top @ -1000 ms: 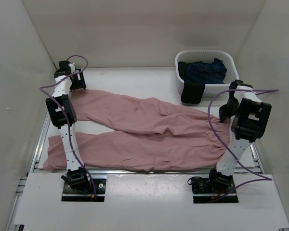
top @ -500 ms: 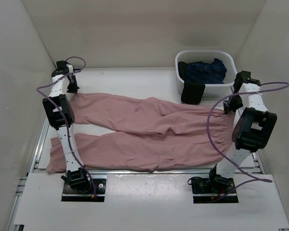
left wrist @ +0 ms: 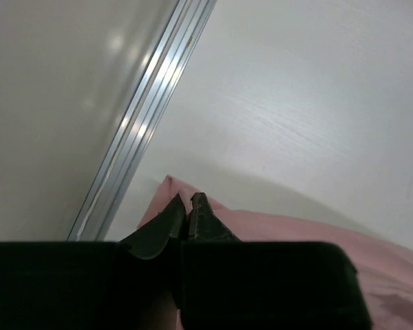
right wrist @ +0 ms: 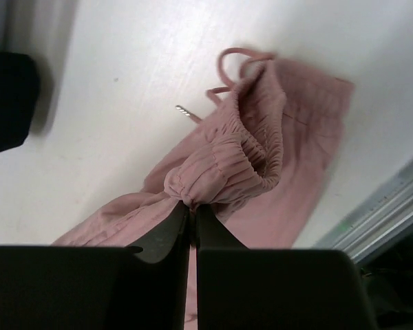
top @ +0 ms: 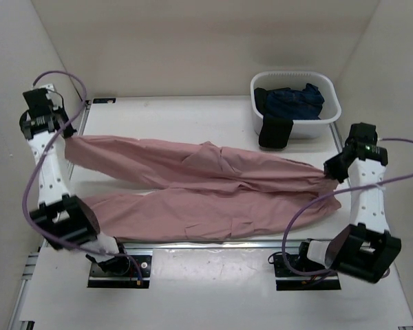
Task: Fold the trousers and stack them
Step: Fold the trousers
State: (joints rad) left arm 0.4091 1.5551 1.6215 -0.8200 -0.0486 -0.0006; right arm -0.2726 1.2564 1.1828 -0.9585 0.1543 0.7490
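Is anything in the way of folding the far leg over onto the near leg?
Nothing visible. Both claws pinch the trousers: left claw at the far-leg hem, right claw at the waistband. The basket sits behind the waist end.

White table (top: 179, 117) carries the trousers (top: 193, 206) and, seemingly, a tub (top: 316, 128).

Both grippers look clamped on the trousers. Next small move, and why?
Probably carry both grips toward the near edge together, laying the far leg over the near leg: left gripper pinches the far hem, right gripper the waistband, and the far leg is held stretched off the table.
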